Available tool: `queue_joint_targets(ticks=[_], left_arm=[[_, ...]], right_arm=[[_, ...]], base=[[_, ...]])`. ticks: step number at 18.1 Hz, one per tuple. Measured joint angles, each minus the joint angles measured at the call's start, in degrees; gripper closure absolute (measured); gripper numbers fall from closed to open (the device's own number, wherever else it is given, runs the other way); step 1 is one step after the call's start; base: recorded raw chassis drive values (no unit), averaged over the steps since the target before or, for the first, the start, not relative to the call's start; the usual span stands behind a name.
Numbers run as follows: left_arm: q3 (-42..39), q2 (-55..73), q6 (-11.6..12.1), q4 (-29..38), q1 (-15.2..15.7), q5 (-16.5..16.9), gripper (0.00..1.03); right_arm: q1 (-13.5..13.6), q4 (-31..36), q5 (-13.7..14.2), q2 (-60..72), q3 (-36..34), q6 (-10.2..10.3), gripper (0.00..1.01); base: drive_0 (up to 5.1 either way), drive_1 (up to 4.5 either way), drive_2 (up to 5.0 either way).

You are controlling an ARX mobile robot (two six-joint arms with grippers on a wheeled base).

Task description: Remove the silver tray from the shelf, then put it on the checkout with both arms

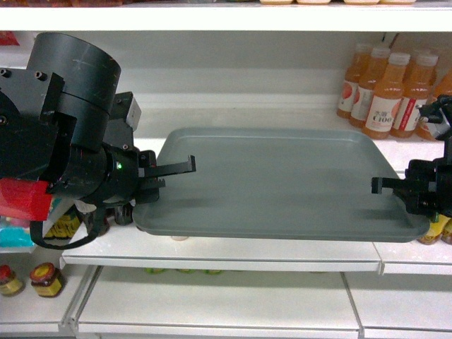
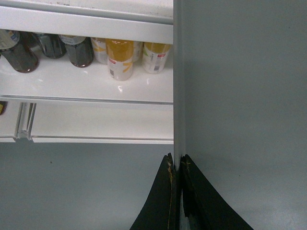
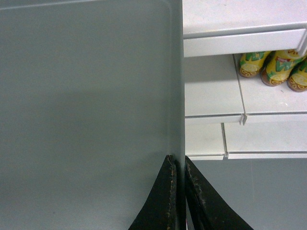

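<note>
Ok, status: shelf is the white board w/ the rounded front lip; silver tray lies flat over it, front edge overhanging the lip a bit. Looks slightly raised off the board (shadow + a small pale thing showing under its front-left), can't confirm full lift. Checkout not in any view.

Left gripper is at the tray's left short edge, right gripper at the right short edge. Both wrist cams show the fingers pinched onto the rim, rim sandwiched between the two pads, so both clamped on the tray. Bite looks shallow: only the tips overlap the rim.

Orange juice bottles stand just behind the tray's back-right corner. Yellow cans and dark bottles sit on a shelf left of the tray. Small jars are on the board below the tray's left end.

Risks, my read:
- thin rim + tip-only grip → tray slips or pivots if the arms don't pull out in sync.
- uneven height btwn arms → tray tilts, twists out of one claw.
- any backward drift → back-right corner clips the juice bottles.
- pulling too low → underside drags on the shelf lip.
</note>
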Motion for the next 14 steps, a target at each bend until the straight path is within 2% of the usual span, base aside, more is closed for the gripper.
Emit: queue_joint_targets(ticks=[14], left_arm=[[-0.02, 0.00, 0.00, 0.26, -0.04, -0.09, 1.00]], right_arm=[[-0.02, 0.24, -0.02, 0.02, -0.07, 0.02, 0.99]], base=[[0.1, -4.21, 4.5]])
